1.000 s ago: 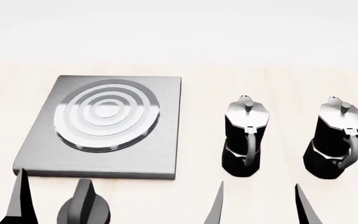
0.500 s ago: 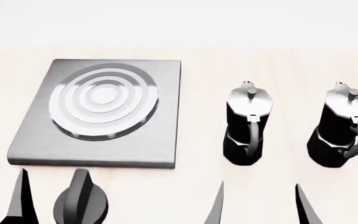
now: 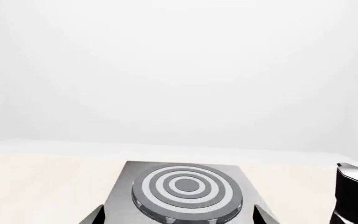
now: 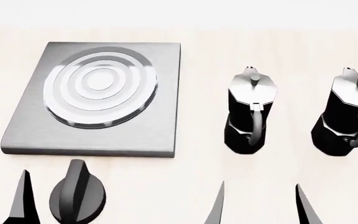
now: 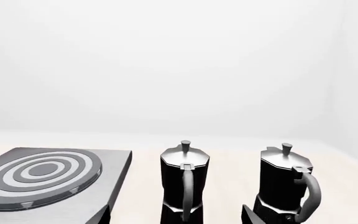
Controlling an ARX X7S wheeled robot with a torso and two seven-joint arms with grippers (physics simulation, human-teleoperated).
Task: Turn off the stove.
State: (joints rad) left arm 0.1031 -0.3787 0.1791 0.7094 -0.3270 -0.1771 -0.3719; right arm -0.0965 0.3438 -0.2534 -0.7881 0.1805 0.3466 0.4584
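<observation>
The stove is a grey metal slab with a ringed burner, lying at the left of the pale table. Its black ridged knob sits apart on the table, just in front of the slab. My left gripper is low at the knob, one fingertip showing to the knob's left. The wrist view shows the left gripper open, facing the stove, with the knob out of that view. My right gripper is open and empty, short of the nearer moka pot. The right gripper faces that pot.
Two black and silver moka pots stand upright right of the stove, handles toward me. The right wrist view has both pots beside the stove's edge. One pot shows in the left wrist view.
The head view has shifted: stove and pots sit higher in the frame and the knob shows more fully. Both grippers' fingertips keep their places in the frame.
</observation>
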